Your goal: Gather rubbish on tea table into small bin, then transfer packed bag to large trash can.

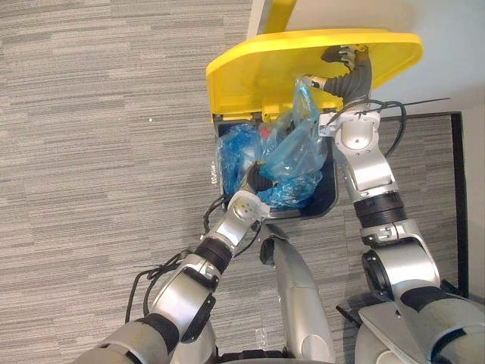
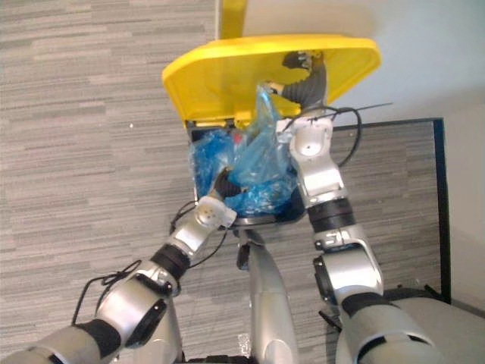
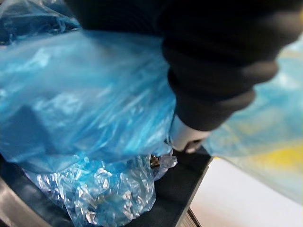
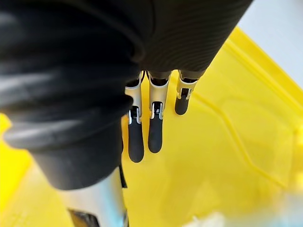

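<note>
Left eye view, from the left: grey striped carpet (image 1: 98,152) covers the floor up to the large trash can (image 1: 330,203), a dark bin standing open against the pale wall (image 1: 447,76).

The left hand (image 1: 256,178) reaches up from the lower left into the mouth of the can, and its dark ribbed cover is sunk into the blue plastic. Its fingers are buried in the folds, so whether they clutch the plastic or lie loose cannot be told. The left wrist view does not settle it: the cover presses against the smooth blue film, with crinkled blue plastic (image 3: 109,194) below it and the can's dark inner wall (image 3: 182,189) beside it.

The packed blue bag (image 1: 295,152) sits in the can's opening, between the two arms. Its lower bulk is inside the rim, while its gathered top stands up in front of the raised lid. More blue plastic (image 1: 231,152) lies along the can's left inner side.

The yellow lid (image 1: 250,72) is tipped up and back. The right hand (image 1: 342,57) rests against its underside near the far edge. In the right wrist view its fingers (image 4: 155,132) are straight and relaxed, lying flat on the yellow plastic and grasping nothing.
</note>
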You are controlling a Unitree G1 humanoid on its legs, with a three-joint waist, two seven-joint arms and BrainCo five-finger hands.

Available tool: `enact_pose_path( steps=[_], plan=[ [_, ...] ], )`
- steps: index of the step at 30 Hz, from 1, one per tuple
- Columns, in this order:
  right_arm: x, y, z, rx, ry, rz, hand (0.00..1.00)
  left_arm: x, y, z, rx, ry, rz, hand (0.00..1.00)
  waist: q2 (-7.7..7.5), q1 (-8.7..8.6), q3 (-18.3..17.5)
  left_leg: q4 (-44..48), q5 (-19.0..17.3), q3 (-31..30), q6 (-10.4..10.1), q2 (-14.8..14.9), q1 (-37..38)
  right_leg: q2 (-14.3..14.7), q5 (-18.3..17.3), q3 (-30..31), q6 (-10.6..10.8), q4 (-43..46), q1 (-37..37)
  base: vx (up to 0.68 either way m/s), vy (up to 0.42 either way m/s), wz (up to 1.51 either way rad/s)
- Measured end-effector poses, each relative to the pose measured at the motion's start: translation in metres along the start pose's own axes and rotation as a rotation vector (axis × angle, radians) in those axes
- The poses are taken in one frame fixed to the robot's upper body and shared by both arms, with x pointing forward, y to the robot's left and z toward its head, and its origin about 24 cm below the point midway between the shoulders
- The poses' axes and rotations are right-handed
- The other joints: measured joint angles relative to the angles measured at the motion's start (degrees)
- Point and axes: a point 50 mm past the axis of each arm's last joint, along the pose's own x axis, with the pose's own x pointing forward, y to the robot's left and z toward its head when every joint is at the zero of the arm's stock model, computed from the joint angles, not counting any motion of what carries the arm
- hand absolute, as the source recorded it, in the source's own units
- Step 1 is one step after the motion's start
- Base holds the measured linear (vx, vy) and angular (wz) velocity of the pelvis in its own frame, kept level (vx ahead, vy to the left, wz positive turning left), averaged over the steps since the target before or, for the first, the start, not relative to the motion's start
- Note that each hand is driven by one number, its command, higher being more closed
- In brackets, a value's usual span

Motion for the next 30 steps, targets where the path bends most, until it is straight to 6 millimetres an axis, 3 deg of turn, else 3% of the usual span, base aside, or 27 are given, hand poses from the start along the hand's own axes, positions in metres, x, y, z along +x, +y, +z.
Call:
enact_pose_path(
  steps=[11,15,19,20,24,25,26,30],
  plan=[
    [-0.006,0.010,-0.011,-0.028,0.031,0.076,0.00,-0.004,0.020,0.005,-0.046,-0.063,0.064,0.00,0.10,0.52,-0.1,-0.4,0.1,0.9,0.0,0.0,4.0,0.0,-0.1,0.8,-0.1,1.1,2.8,0.00,-0.004,-0.02],
    [-0.023,0.009,-0.039,-0.084,0.102,0.102,0.00,-0.016,0.027,-0.005,-0.071,-0.078,0.083,0.00,0.19,1.55,-0.4,-2.5,0.7,0.4,1.0,-1.1,7.0,-1.1,-0.8,0.2,-0.3,1.1,5.6,-0.03,-0.023,0.15],
    [-0.041,0.007,-0.065,-0.106,0.180,0.129,0.00,-0.029,0.040,-0.024,-0.084,-0.056,0.113,0.00,0.27,2.51,-1.7,-4.3,2.0,-0.4,0.8,-1.8,8.4,-1.6,-1.0,-0.4,-0.1,0.9,6.8,0.00,-0.040,0.15],
    [-0.080,0.001,-0.107,-0.161,0.317,0.175,0.00,-0.055,0.056,-0.051,-0.244,-0.026,0.166,0.00,0.59,4.36,-4.2,-7.1,2.9,-0.6,0.9,-2.4,12.1,-2.3,-1.9,-0.9,-0.1,1.0,9.8,0.03,-0.046,0.20],
    [-0.084,0.000,-0.110,-0.161,0.328,0.179,0.00,-0.062,0.065,-0.063,-0.293,0.004,0.193,0.00,0.67,5.12,-4.9,-7.2,3.2,-1.1,0.8,-2.6,12.1,-2.6,-2.0,-1.1,0.0,1.3,9.9,0.03,-0.021,0.05],
    [-0.159,-0.011,-0.159,-0.136,0.563,0.173,0.00,-0.155,0.063,-0.198,-0.466,0.543,0.387,0.00,0.77,5.43,-7.2,-10.2,2.7,-0.7,1.7,-3.0,21.7,-3.1,-6.2,-0.8,0.1,5.6,15.8,0.11,0.006,-0.07],
    [-0.162,-0.011,-0.162,-0.138,0.575,0.178,0.00,-0.167,0.063,-0.209,-0.449,0.607,0.385,0.00,0.76,5.81,-7.2,-10.2,2.6,-0.5,1.7,-3.4,21.8,-3.4,-6.5,-0.4,0.6,5.7,15.7,0.07,0.011,-0.07],
    [-0.177,-0.004,-0.165,-0.094,0.601,0.179,0.00,-0.176,0.057,-0.222,-0.483,0.670,0.411,0.00,0.73,7.27,-7.9,-9.2,2.6,-0.8,1.7,-4.1,22.0,-3.0,-4.6,0.8,1.2,4.1,16.0,-0.04,-0.003,-0.15]
  ],
)
